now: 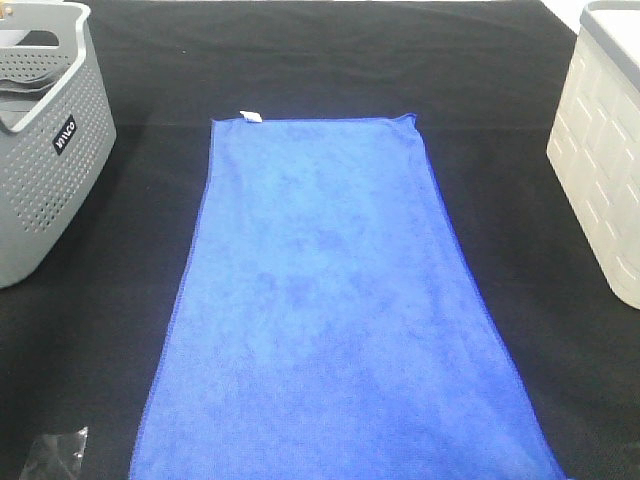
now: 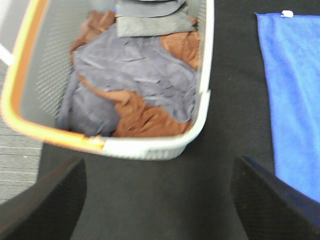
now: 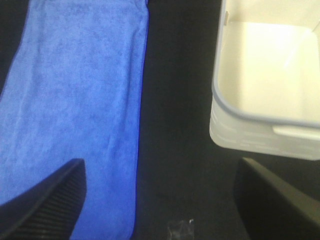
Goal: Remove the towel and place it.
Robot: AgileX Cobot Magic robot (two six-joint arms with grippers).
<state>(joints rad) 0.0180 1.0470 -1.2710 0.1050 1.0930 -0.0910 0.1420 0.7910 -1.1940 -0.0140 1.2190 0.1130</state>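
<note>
Towel [image 1: 330, 300] spread flat mid-table; both pincers stand apart, empty.
Soft, light, limp cloth: pinch a hemmed corner near its tag [image 1: 251, 116].

Lighting is bright and even. The white bin [image 3: 265, 75] interior is overexposed with glare. The left wrist view is blurred; shadows are faint.

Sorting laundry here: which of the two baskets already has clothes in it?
The grey perforated basket on the left; the white basket on the right looks empty.
</note>
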